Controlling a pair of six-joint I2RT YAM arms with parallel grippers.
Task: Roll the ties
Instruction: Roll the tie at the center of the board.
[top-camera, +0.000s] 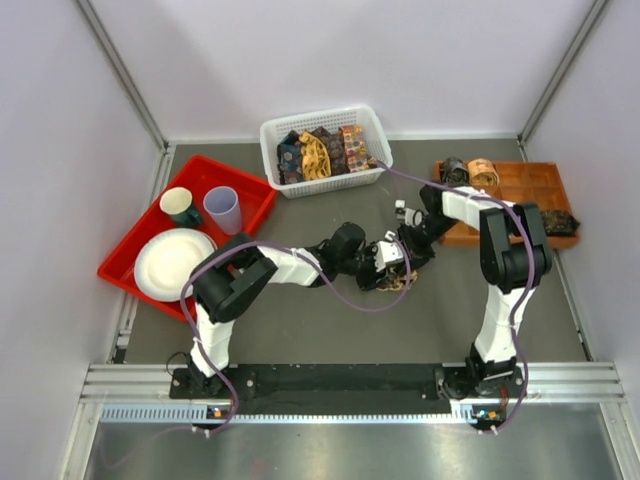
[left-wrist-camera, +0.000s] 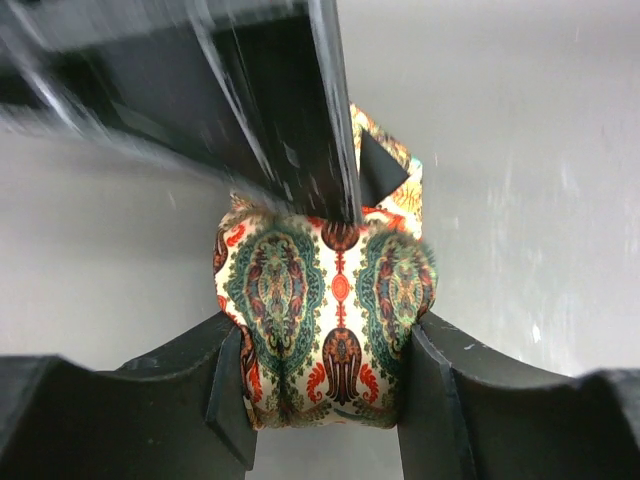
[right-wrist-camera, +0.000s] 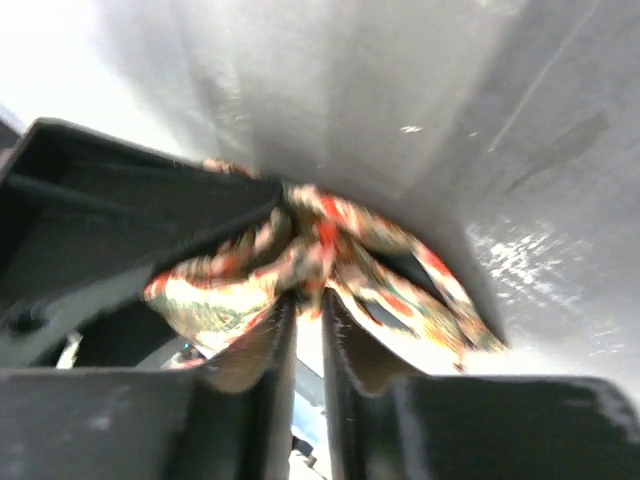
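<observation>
Grippers meet on the counter: my left gripper clasps the rolled tie by both flanks; the right gripper, jaws nearly together, sits at its core, pinching or not, I cannot tell. At twelve o'clock, a white basket of ties.

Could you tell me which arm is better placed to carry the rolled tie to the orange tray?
Probably the left: the left gripper brackets the whole rolled tie, fingers on both sides. The right gripper only meets a fold at its middle, though the orange tray is nearer it.
</observation>
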